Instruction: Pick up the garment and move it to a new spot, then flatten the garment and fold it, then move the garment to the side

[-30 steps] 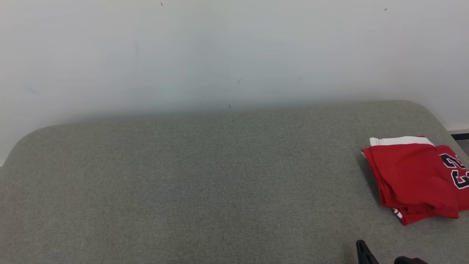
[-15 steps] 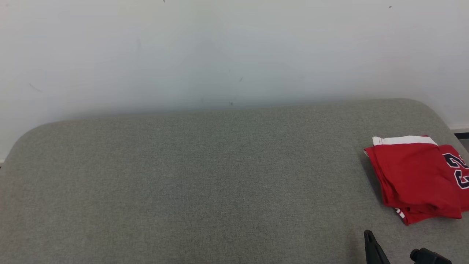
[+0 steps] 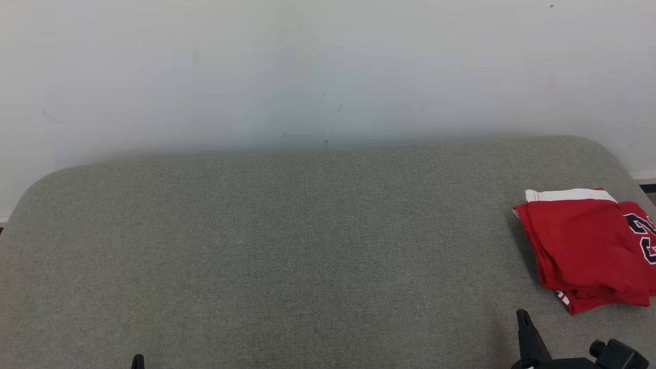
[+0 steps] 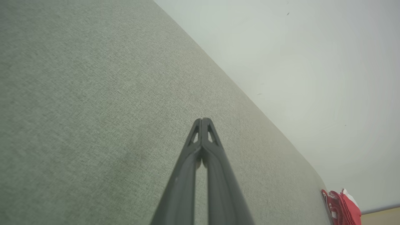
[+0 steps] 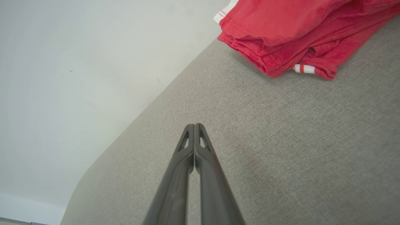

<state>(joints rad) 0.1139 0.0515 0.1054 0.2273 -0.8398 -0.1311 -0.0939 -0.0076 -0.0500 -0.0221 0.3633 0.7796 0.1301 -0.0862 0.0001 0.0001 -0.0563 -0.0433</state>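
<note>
The red garment [image 3: 584,251] lay folded in a neat stack at the far right of the grey cushion [image 3: 307,246], with nothing touching it. The left gripper [image 4: 202,119] and right gripper [image 5: 194,125] each had their fingers pressed together on nothing, over bare fabric, the right one near the stack. To my eye the folding and setting aside looked done, with little left.

Bright, soft, even light, no glare. Folded red fabric garment [image 3: 584,246] throws a faint shadow leftward onto the grey-green woven cloth surface [image 3: 287,256]. Plain white wall [image 3: 307,66] reads hazy, slightly blue-tinted. Wrist views: wide-angle bowing along the surface's far edge, weave sharp.
</note>
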